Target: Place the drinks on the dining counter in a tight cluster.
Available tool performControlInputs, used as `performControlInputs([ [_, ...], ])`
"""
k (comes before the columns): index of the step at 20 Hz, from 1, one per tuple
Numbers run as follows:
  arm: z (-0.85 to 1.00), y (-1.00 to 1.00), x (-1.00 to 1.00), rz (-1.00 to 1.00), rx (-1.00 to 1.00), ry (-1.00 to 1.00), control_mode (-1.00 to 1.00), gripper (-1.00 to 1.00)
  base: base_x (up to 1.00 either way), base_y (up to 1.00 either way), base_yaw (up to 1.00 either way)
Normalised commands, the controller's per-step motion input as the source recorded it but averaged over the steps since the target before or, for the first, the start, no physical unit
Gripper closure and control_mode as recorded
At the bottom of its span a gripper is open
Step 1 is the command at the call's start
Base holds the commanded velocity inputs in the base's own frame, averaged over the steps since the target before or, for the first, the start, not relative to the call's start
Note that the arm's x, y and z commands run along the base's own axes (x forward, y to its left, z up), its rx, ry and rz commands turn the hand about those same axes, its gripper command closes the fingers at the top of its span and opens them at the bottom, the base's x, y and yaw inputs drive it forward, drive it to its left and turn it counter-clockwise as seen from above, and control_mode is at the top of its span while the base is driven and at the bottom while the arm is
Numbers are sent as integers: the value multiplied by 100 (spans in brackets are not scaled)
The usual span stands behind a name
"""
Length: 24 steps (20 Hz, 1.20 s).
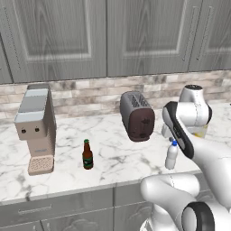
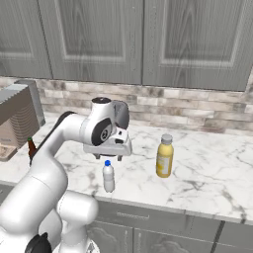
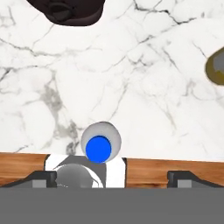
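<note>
End effector [image 2: 108, 157], fingers spread open, poised directly above the water bottle [image 2: 108, 178] (blue cap) near the marble bench [image 2: 207, 173] front edge; juice bottle [image 2: 164, 156] beside, beer bottle [image 1: 87, 154] well apart.

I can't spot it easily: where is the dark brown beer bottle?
The dark brown beer bottle stands upright on the marble worktop, just right of the beige coffee machine and left of the toaster.
</note>
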Motion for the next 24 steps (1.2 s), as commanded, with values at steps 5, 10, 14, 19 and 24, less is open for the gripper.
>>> performControlInputs([
  [5, -21, 4, 1, 0, 0, 0, -100, -100, 0, 0, 0],
  [10, -17, 11, 1, 0, 0, 0, -100, -100, 0, 0, 0],
  [14, -6, 3, 4, 0, 0, 0, -100, -100, 0, 0, 0],
  [19, -1, 0, 14, 0, 0, 0, -100, -100, 0, 0, 0],
  [24, 0, 0, 13, 0, 0, 0, -100, -100, 0, 0, 0],
])
